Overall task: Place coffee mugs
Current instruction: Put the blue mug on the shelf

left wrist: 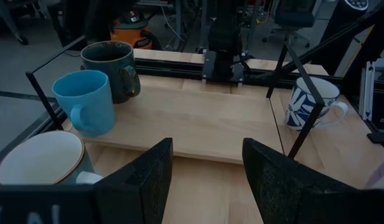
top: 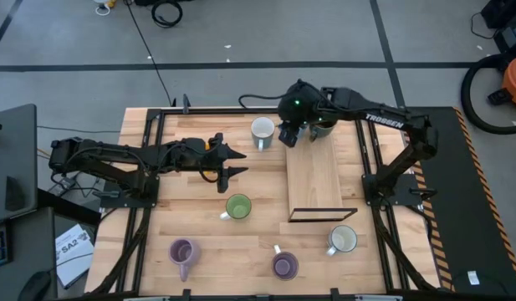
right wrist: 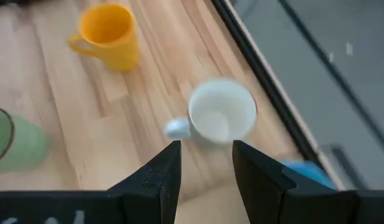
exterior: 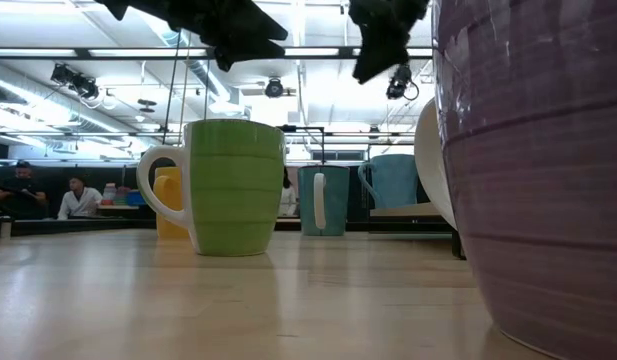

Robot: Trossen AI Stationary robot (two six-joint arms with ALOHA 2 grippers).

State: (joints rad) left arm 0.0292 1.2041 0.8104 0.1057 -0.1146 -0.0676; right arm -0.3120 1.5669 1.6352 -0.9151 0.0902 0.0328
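My left gripper (top: 241,164) (left wrist: 207,149) hangs open over the table's middle, pointing toward the raised wooden board (top: 314,180), with nothing between its fingers. My right gripper (top: 289,138) (right wrist: 206,152) is open and empty, up in the air over the board's far left corner. It looks down on a white-lined mug (right wrist: 220,112) (top: 262,131) standing on the table. A blue mug (left wrist: 86,102) and a dark teal mug (left wrist: 111,68) stand upright on the board's far end. A yellow mug (right wrist: 107,40) and a green mug (top: 238,206) (exterior: 233,185) stand on the table.
Two purple mugs (top: 183,251) (top: 284,266) stand near the front edge, and a white mug (top: 343,240) stands at the front right. A white mug with a blue pattern (left wrist: 313,102) shows beside the board's black frame (top: 323,215). The board's near half is bare wood.
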